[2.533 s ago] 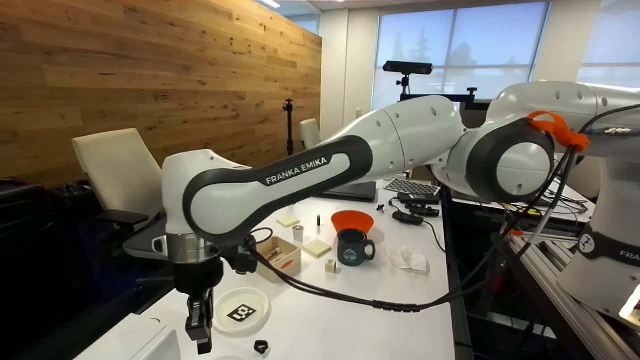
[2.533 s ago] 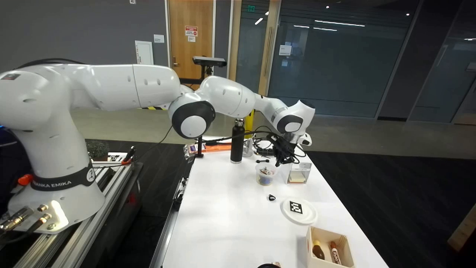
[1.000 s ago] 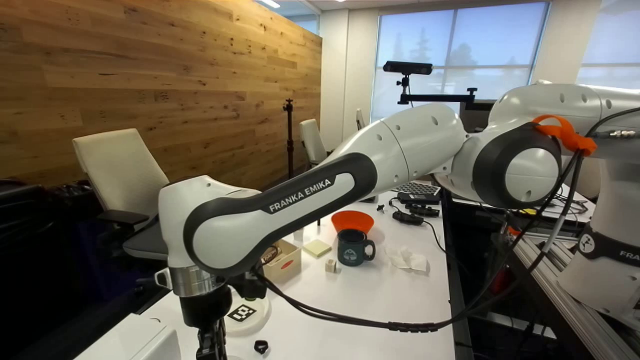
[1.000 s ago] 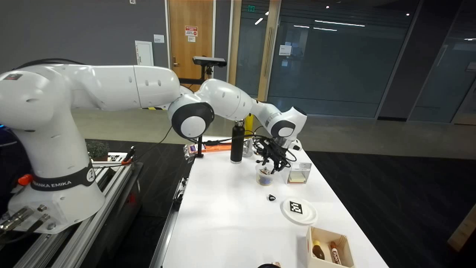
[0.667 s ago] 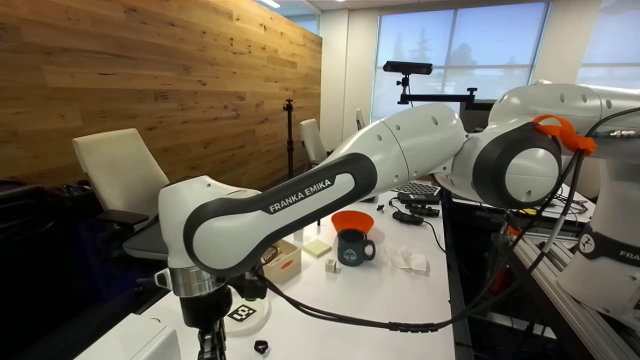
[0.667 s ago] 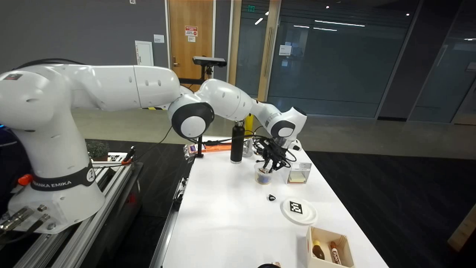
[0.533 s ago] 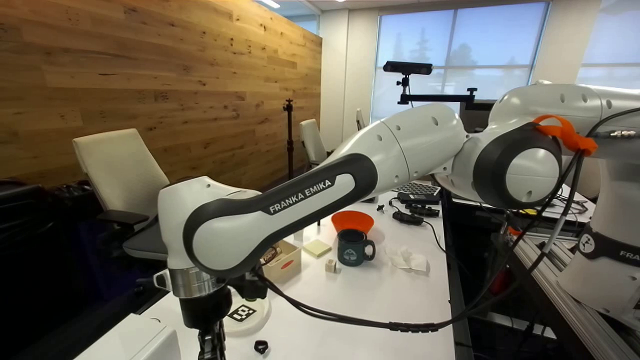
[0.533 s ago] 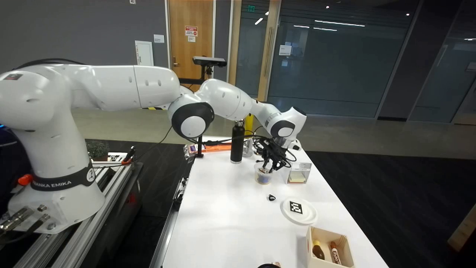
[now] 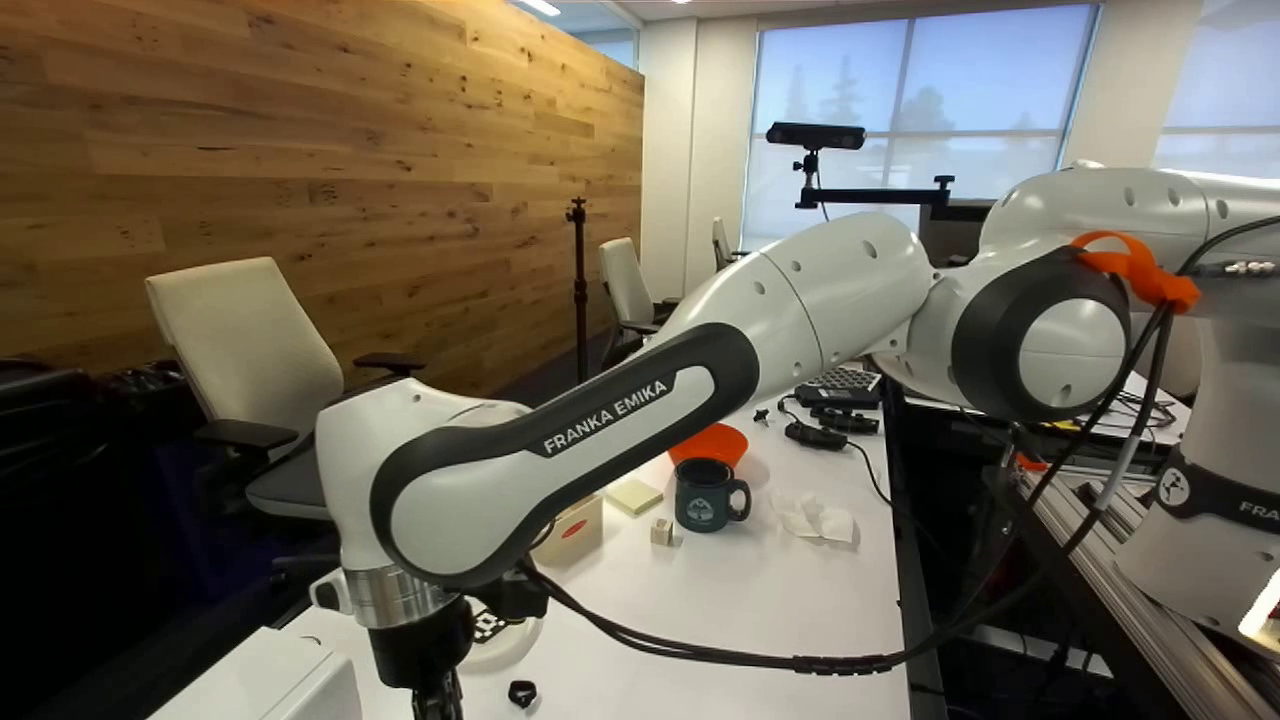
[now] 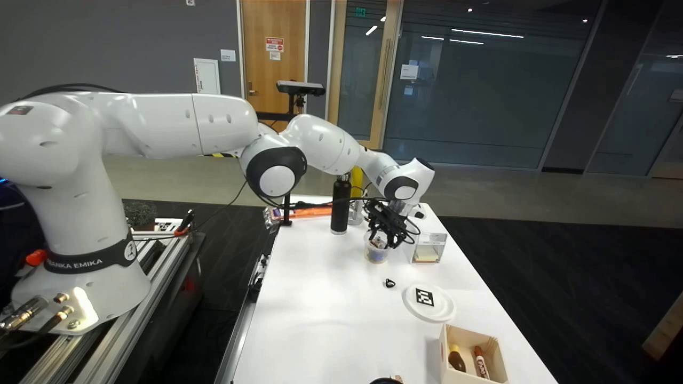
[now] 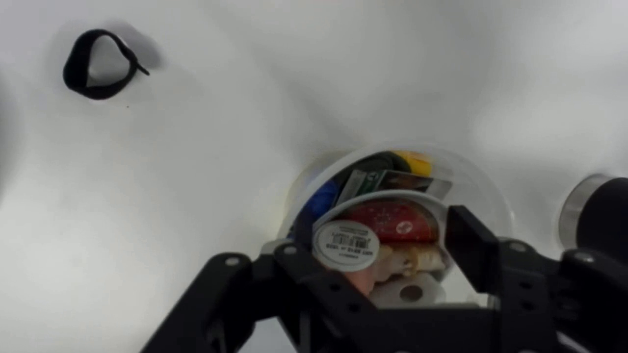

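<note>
White tabletop [image 10: 320,298]: your gripper [image 11: 375,240], jaws parted, at the mouth of a clear tub [image 10: 376,257].
Black loop [image 11: 76,67] lies near the tub, apart.

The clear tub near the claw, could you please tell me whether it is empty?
Not empty: in the wrist view, the tub holds a barcoded item, a red item and more.

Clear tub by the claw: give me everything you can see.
The tub is round, open-topped and transparent, plastic by its look, standing upright on the white table. Inside is what looks like a smaller cup holding, among other things, a barcoded pinkish item and a red thing. Beside the cup in the tub are a printed card, a blue thing and a yellow thing. The claw is open at the tub's mouth, straddling the cup; contact with the tub is unclear.
</note>
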You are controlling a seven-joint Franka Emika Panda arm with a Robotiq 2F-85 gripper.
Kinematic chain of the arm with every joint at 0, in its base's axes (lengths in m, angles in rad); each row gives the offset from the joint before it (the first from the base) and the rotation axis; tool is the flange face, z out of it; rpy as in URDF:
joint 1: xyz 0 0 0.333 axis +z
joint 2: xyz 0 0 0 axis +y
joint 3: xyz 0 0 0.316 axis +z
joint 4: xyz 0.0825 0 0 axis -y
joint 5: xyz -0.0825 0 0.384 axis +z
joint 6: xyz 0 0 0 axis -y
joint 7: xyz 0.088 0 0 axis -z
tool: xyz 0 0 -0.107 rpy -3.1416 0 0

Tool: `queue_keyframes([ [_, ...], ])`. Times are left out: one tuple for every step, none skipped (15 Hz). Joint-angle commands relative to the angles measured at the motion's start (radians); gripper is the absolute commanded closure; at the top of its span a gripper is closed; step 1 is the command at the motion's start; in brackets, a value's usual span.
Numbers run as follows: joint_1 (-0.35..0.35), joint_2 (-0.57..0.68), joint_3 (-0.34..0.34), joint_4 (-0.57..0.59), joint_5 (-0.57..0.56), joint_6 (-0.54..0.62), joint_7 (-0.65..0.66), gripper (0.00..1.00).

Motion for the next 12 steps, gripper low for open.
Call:
queue_keyframes([
  [-0.003, 0.0, -0.002, -0.032, 0.004, -0.006, -0.034, 0.28],
  [-0.003, 0.0, -0.001, -0.037, 0.004, -0.005, -0.033, 0.44],
  [-0.003, 0.0, -0.001, -0.038, 0.004, -0.003, -0.033, 0.45],
  [-0.001, -0.002, -0.002, -0.037, 0.004, -0.001, -0.03, 0.5],
  [0.0, -0.002, -0.002, -0.034, 0.003, 0.001, -0.029, 0.57],
  [0.001, -0.002, -0.002, -0.032, 0.003, 0.003, -0.028, 0.66],
  [0.003, -0.002, -0.003, -0.03, 0.001, 0.002, -0.029, 0.72],
  [0.005, -0.002, -0.003, -0.029, 0.0, 0.002, -0.03, 0.81],
  [0.007, -0.001, -0.003, -0.028, 0.0, 0.003, -0.029, 0.87],
  [0.007, -0.001, -0.004, -0.024, -0.002, 0.001, -0.028, 0.93],
  [0.009, -0.001, -0.006, -0.021, -0.004, 0.0, -0.027, 0.99],
  [0.009, -0.001, -0.007, -0.017, -0.004, 0.001, -0.026, 1.0],
])
